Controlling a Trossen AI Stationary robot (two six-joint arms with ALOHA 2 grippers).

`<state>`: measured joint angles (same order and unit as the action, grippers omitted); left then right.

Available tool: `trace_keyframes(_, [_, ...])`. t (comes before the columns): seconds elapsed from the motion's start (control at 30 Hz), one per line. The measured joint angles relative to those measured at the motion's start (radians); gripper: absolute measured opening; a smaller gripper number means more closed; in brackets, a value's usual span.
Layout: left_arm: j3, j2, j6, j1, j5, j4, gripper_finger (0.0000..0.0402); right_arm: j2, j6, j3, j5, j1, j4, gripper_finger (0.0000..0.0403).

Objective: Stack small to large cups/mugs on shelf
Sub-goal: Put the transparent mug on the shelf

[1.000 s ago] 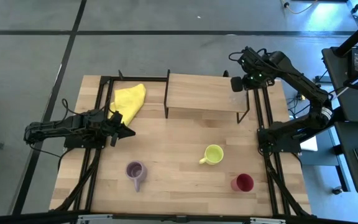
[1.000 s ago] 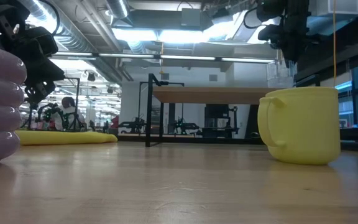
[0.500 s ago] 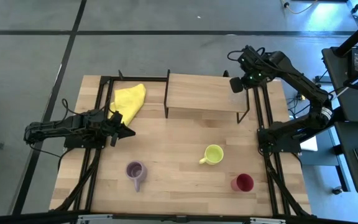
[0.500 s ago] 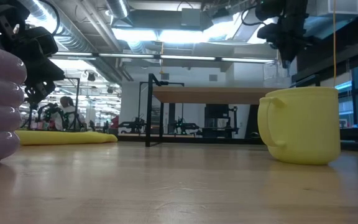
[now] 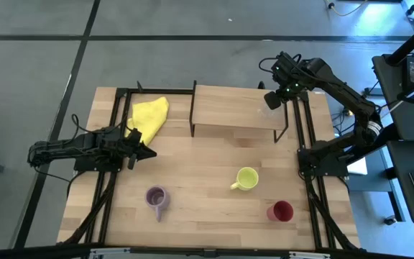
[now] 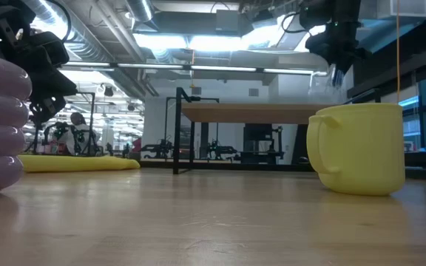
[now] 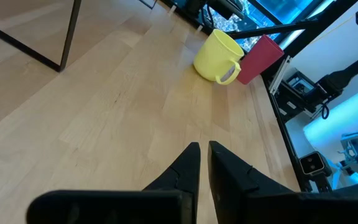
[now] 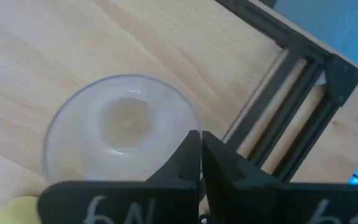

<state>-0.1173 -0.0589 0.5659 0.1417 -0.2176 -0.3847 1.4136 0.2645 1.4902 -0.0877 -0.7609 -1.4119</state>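
Observation:
My right gripper (image 5: 273, 101) is shut on a tiny clear glass (image 8: 120, 134) over the right end of the low light-wood shelf (image 5: 228, 108). The glass also shows faintly in the low view (image 6: 322, 83). A yellow-green mug (image 5: 246, 178), a lilac purple mug (image 5: 156, 197) and a dark red cup (image 5: 280, 211) stand on their bases on the table's near half. My left gripper (image 5: 149, 152) is shut and empty at the table's left, beside a yellow cloth (image 5: 149, 115). My right gripper pinches the glass's rim wall (image 8: 179, 127), on the side nearest the wrist, between its two fingers (image 8: 188, 158). The fingers come from above, pointing down. The glass stays upright, mouth up, over the shelf board (image 8: 55, 50); I cannot tell whether its base touches the board.
The shelf's black metal legs (image 5: 287, 122) and the black frame rails (image 5: 311, 165) run along the table's right side below my right arm. Open tabletop lies between the shelf and the mugs.
My right gripper has gone a little toward the table's left edge with the glass, farther in over the shelf's right end. The glass stays upright.

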Motion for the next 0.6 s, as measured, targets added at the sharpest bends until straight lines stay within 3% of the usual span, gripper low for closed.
trace_keyframes(0.6, [0.0,0.0,0.0,0.0,0.0,0.0,0.0027,0.0,-0.045,0.005,0.005,0.0,0.002,0.0012])
